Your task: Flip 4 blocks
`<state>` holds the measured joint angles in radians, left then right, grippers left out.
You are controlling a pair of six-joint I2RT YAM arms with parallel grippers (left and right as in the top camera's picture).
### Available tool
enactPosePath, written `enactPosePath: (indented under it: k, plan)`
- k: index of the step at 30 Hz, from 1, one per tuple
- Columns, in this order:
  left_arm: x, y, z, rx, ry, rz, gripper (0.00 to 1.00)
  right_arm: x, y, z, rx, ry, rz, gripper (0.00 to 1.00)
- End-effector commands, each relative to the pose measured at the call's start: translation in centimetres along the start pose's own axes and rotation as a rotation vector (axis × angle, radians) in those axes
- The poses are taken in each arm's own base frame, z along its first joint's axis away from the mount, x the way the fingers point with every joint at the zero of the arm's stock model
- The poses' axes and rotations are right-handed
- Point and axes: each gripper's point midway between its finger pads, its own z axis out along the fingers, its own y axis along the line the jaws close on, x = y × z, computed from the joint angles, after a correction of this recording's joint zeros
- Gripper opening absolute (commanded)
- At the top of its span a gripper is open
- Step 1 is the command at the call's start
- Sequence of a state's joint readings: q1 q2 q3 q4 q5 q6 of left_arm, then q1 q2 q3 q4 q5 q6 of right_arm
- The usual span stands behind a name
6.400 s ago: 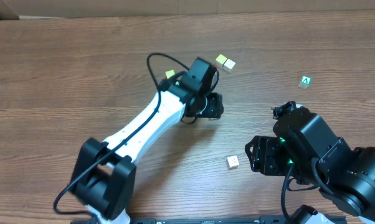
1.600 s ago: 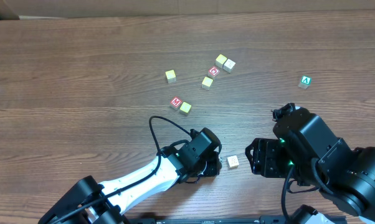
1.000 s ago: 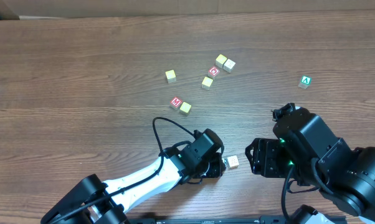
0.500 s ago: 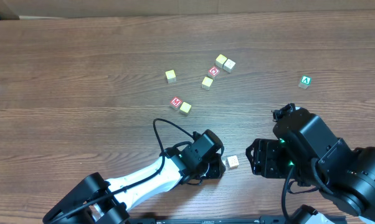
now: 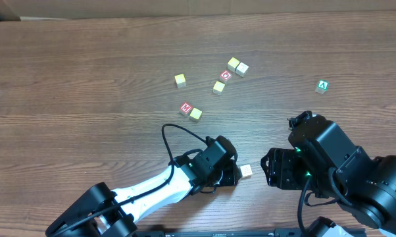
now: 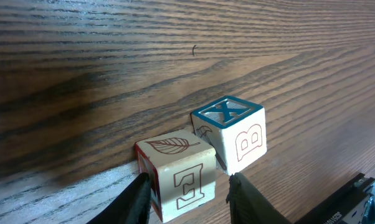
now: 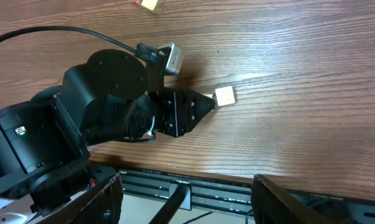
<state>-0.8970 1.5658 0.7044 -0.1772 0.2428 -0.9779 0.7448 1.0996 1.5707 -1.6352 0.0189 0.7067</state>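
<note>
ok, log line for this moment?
left gripper open, straddling leaf block | X block beside it | right gripper open, empty

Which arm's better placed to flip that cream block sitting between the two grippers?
Left. Its gripper has its fingertips right at the cream block. The right gripper stands apart, and its wrist view shows the block well ahead of its fingers.

The left claw (image 5: 235,174) — far off across the surface (image 5: 66,72) at first — now sits just beside the cream block (image 5: 246,171), its jaws parted (they were wider open earlier).
</note>
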Motion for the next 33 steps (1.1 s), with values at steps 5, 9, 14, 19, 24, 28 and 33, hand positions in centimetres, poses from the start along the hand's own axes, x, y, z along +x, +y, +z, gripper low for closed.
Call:
enactPosePath:
  k: [5,9,14,19,24,28,33]
  plan:
    - [-0.1,0.6,0.4,-0.023,-0.020,-0.056,0.33,-0.5,0.0,-0.6,-0.007,-0.029,0.009,0.67]
    - [-0.5,0.3,0.4,-0.010,-0.040,-0.085,0.32,-0.5,0.0,-0.6,-0.007,-0.029,0.009,0.67]
    - [-1.0,0.0,0.4,0.001,-0.062,-0.126,0.32,-0.5,0.0,-0.6,-0.007,-0.029,0.009,0.67]
    - [-1.2,0.2,0.4,-0.006,-0.076,-0.143,0.32,-0.5,0.0,-0.6,-0.007,-0.029,0.009,0.67]
    - [-1.2,0.1,0.2,0.000,-0.074,-0.136,0.32,-0.5,0.0,-0.6,-0.007,-0.029,0.009,0.67]
    - [-2.7,0.0,-1.7,-0.009,-0.111,-0.058,0.34,-0.5,0.0,-0.6,-0.006,-0.029,0.009,0.67]
    - [-4.8,1.1,-4.9,-0.047,-0.157,0.051,0.49,-0.5,0.0,-0.6,-0.007,-0.030,0.009,0.67]
